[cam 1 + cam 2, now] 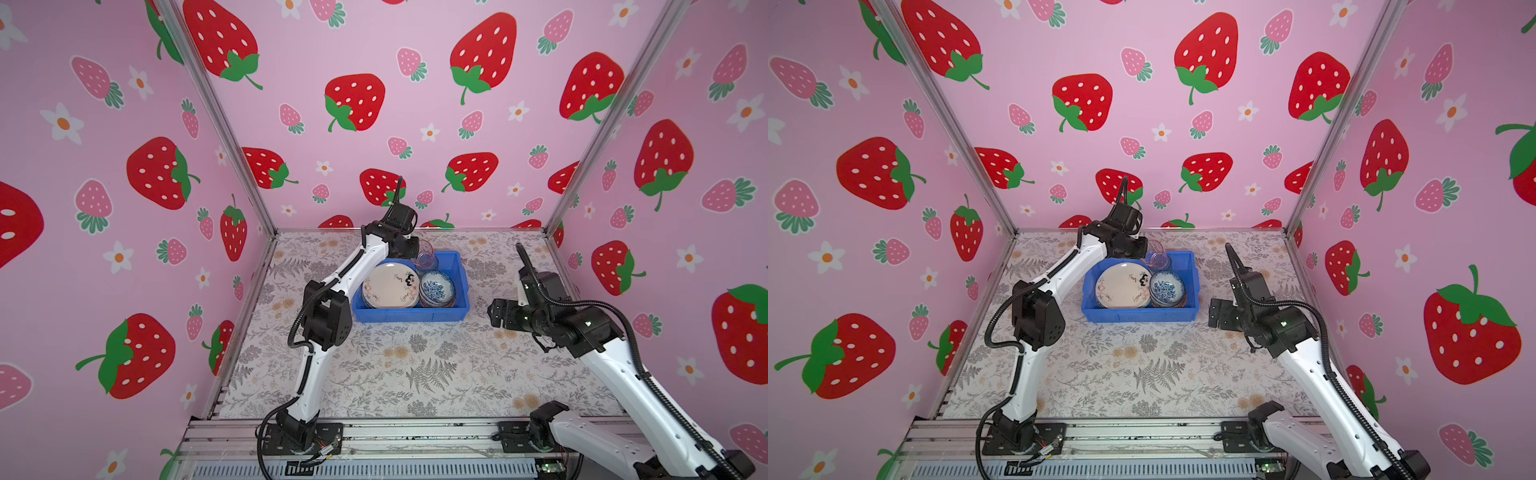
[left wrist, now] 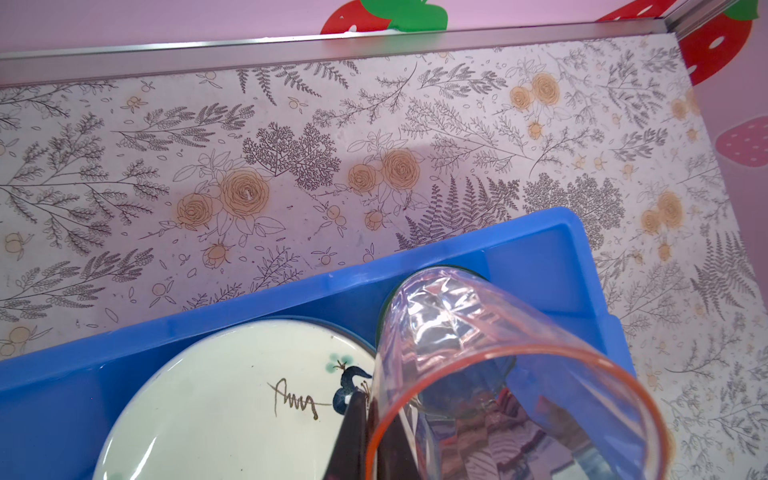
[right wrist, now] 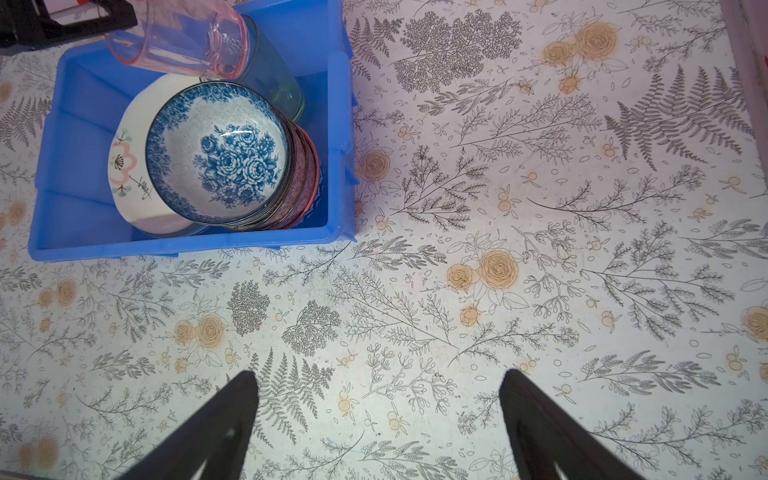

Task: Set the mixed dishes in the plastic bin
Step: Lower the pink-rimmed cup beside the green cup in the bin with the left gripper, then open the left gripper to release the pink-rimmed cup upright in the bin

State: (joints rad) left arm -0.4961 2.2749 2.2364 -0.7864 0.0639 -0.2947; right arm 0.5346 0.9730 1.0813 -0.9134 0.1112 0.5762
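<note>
Plastic bin (image 1: 409, 316): blue, at the far middle of the floral table (image 1: 415, 374); every dish in view but the pink cup lies inside it.
Cream floral plate (image 1: 388, 286): lies flat, probably to save room; brushed script beside a dark bird motif, not legible.
Blue-white bowl (image 3: 220, 153): tops a nested stack beside the plate and overlaps its edge.
Pink glass cup (image 2: 498, 374): tilted, its rim pinched by the left gripper (image 2: 372, 424), one finger inside and one outside; its base is at the mouth of the green glass cup (image 3: 278, 79), seemingly for nesting; contact unclear.
Right gripper (image 3: 378, 378): spread, empty, over bare table.
No brand or label seen.
</note>
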